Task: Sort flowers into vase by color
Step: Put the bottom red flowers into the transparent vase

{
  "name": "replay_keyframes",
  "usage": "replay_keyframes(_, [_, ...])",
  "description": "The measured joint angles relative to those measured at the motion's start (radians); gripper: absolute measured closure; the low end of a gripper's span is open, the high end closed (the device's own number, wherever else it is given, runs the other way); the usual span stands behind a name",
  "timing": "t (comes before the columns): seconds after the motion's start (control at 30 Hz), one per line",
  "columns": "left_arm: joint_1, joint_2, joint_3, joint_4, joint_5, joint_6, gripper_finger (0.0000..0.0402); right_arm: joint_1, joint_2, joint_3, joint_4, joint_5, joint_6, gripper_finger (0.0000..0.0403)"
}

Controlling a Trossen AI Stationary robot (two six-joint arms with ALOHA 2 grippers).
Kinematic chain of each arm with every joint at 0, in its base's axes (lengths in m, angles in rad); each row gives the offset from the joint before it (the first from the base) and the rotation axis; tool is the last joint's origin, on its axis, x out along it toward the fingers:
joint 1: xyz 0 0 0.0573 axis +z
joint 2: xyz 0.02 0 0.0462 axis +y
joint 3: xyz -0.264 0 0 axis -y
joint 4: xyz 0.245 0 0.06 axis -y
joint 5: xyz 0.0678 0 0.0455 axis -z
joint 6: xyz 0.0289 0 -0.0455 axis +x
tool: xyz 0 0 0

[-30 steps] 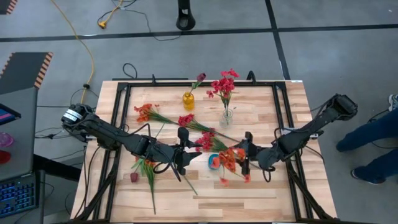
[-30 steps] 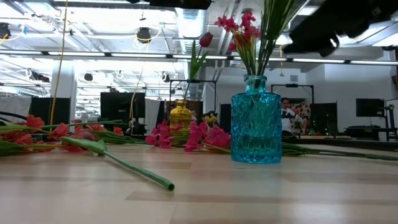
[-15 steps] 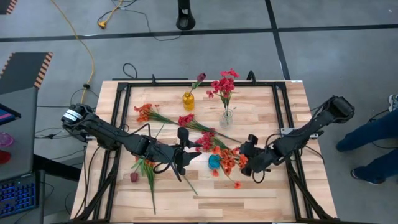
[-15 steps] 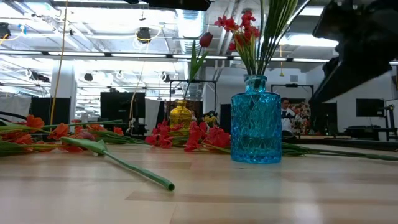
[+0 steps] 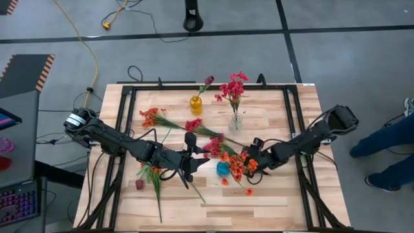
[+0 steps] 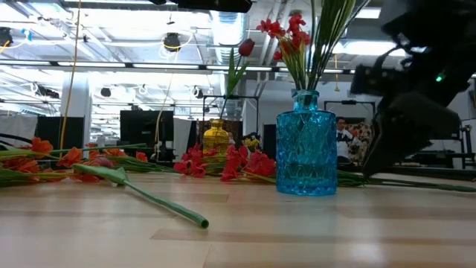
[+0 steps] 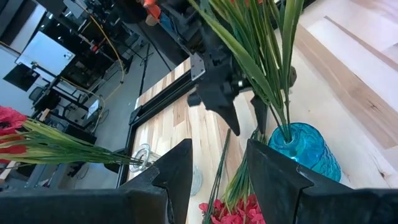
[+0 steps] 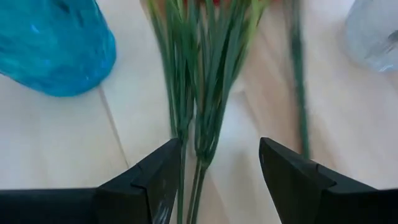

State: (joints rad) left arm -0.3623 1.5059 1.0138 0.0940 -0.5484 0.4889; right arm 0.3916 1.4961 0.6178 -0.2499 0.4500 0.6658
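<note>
Dark right gripper (image 5: 253, 154) hangs open beside blue vase (image 5: 223, 168).

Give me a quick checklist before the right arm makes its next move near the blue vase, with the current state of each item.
1. Blue vase upright: ok.
2. Orange-red spray seated in the blue vase: ok, stems enter its neck.
3. Right gripper open and empty: ok, though stems lie on the table between its fingers.
4. Right gripper clear of the vase: ok, beside it.
5. Left gripper open: ok, facing the vase.
6. Clear vase with crimson-pink blooms upright: ok.
</note>
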Motion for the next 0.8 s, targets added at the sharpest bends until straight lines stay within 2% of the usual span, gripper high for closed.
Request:
replay_keyframes(0.07, [0.000, 0.000, 0.000, 0.000, 0.001, 0.000, 0.0262, -0.021, 0.014, 0.000, 0.003, -0.055, 0.000, 0.0159])
replay_keyframes(0.3, [0.000, 0.000, 0.000, 0.000, 0.002, -0.002, 0.0262, -0.067, 0.058, 0.003, 0.013, -0.091, -0.006, 0.0160])
replay_keyframes(0.4, [0.000, 0.000, 0.000, 0.000, 0.002, -0.002, 0.0262, -0.072, 0.059, 0.004, 0.015, -0.120, -0.010, 0.0179])
replay_keyframes(0.8, [0.000, 0.000, 0.000, 0.000, 0.002, -0.004, 0.0262, -0.073, 0.028, 0.001, -0.003, -0.164, -0.012, 0.0368])
